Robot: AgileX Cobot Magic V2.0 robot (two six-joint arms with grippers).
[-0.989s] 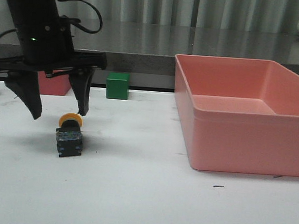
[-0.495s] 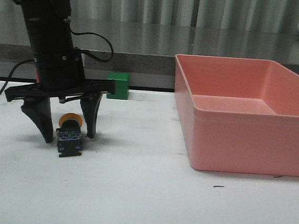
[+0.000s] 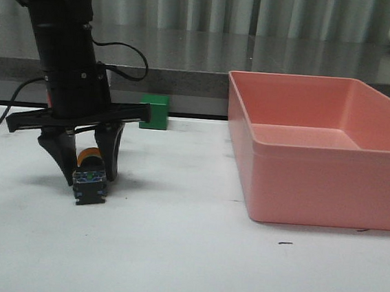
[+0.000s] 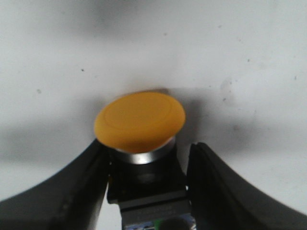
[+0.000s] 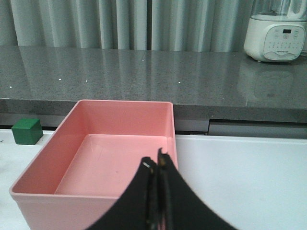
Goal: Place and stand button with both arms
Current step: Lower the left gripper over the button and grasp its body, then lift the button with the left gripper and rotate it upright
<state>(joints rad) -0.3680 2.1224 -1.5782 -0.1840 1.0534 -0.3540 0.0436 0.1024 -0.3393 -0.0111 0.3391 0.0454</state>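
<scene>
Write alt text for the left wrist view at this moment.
The yellow-capped button lies on its side on the white table, its black body between the left gripper's two dark fingers, which sit close against it on both sides. A silvery ring shows beneath the cap.

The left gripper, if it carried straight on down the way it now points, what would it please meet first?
The left gripper points down with its fingers on either side of the button, which lies on its side. The button's black body sits between them, so its fingertips would likely meet the white table first.
</scene>
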